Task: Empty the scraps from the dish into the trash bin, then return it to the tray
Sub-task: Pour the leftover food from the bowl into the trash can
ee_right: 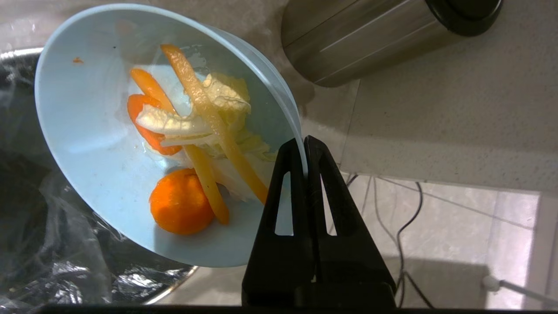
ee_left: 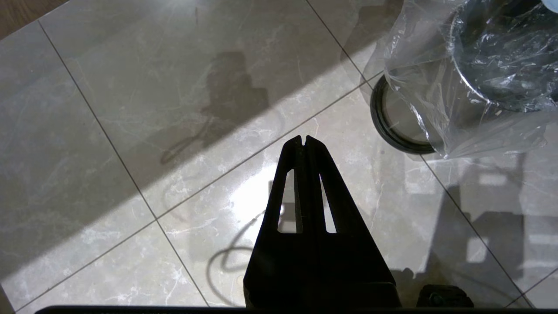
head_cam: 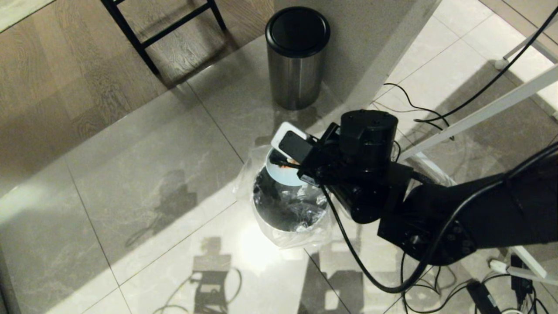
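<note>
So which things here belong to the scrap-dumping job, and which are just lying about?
In the job:
- small pale blue glossy bowl, tilted
- orange and pale yellow peel scraps, still inside
- round metal bin with clear plastic liner, beneath the bowl
- right gripper, shut on the bowl's rim

Lying about:
- steel cylinder bin with black lid
- black floor cables
- left gripper, shut, idle
</note>
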Available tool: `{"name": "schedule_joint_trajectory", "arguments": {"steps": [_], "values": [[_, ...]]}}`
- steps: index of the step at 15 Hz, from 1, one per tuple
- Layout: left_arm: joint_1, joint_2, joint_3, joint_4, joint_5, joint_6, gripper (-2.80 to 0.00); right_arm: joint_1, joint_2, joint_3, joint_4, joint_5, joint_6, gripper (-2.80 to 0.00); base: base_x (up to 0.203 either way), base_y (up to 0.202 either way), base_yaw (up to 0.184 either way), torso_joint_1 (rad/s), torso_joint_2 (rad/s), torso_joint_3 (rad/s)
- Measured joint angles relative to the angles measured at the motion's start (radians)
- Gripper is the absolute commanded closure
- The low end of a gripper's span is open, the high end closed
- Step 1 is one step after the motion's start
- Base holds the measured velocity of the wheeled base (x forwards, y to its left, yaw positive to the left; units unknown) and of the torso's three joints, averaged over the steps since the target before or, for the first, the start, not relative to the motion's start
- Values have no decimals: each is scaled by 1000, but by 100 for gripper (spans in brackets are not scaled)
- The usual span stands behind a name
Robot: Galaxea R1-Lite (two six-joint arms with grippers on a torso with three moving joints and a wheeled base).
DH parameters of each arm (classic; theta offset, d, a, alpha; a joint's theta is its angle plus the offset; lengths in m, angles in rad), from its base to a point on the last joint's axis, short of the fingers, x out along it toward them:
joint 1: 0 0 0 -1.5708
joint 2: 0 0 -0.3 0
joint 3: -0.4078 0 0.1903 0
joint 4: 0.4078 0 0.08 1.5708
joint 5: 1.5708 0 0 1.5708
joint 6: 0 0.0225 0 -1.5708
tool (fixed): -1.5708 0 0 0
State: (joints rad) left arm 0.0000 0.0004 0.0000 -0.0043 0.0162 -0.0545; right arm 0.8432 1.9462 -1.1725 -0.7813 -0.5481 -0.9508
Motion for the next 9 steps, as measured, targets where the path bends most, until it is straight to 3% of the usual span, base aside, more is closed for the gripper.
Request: {"name": "schedule_joint_trajectory", "arguments": {"steps": [5, 9], "values": [[0, 0, 0, 0, 0, 0, 0, 1, 35, -54, -45, 0, -82, 0, 0, 0, 0, 0, 0, 0], [0, 0, 0, 0, 0, 0, 0, 2, 94, -90, -238, 2, -151, 0, 0, 0, 0, 0, 0, 0]]}}
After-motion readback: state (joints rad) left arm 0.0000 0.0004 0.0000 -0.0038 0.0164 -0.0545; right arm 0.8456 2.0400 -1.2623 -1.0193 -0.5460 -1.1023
